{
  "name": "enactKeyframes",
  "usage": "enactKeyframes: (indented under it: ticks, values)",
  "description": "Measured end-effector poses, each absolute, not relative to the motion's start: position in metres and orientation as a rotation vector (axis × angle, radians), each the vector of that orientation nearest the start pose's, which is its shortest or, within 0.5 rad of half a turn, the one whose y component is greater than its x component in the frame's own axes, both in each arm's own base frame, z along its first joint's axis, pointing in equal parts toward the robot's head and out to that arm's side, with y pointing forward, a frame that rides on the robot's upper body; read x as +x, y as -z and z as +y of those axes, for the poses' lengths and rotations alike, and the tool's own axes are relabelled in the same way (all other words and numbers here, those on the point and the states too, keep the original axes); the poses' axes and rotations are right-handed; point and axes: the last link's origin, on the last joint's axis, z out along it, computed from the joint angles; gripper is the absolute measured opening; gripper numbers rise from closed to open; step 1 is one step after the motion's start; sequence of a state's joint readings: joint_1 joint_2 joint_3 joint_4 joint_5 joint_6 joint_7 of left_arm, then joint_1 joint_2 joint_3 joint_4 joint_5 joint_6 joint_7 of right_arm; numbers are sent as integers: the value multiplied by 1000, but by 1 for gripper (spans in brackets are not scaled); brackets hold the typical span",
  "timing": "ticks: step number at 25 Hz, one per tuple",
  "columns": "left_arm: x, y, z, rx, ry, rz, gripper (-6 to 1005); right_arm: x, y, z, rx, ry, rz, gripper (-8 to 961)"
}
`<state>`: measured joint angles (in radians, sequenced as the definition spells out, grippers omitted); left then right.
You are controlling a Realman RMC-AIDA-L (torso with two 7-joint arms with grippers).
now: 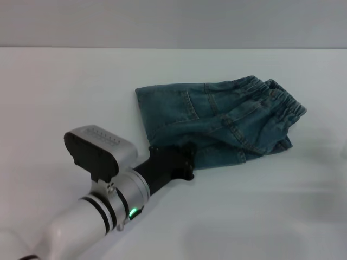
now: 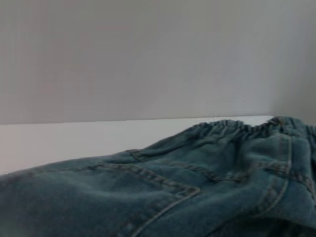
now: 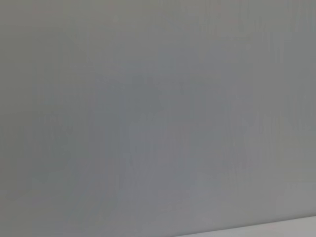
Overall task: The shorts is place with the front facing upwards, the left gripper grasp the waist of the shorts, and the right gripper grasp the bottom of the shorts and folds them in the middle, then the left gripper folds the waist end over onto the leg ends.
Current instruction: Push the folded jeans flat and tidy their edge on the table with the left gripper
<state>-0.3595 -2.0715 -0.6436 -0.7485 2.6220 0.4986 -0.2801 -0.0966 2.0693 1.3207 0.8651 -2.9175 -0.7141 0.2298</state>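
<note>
1. Blue denim shorts with an elasticated waistband lie on the white table surface, right of centre in the head view. The garment is folded over itself; the gathered waistband sits at the robot's right end, the straight hem edge at its left end.
2. The left gripper, black, on a silver and white arm, is at the near edge of the shorts, touching or just at the denim. Its fingertips are hidden against the cloth, so whether it is clenched or released cannot be told.
3. The left wrist view shows the denim close up, with stitched seams and the gathered waistband beyond it, against a plain grey wall.
4. The right gripper appears in no view; its wrist view shows only grey wall and a sliver of table edge.
</note>
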Motion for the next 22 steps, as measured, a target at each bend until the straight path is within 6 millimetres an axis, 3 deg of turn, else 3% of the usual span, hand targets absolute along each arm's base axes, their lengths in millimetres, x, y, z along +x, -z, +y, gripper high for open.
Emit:
enactKeyframes:
  ticks: [10,22]
  values:
    - [-228,147,311,-2240,634,-843,-1,346,-6,265,-1512,-643,780,-1]
    - [-219,141,331,-2245,637,-780,-1,346,-4,264,-1516,-643,784,1]
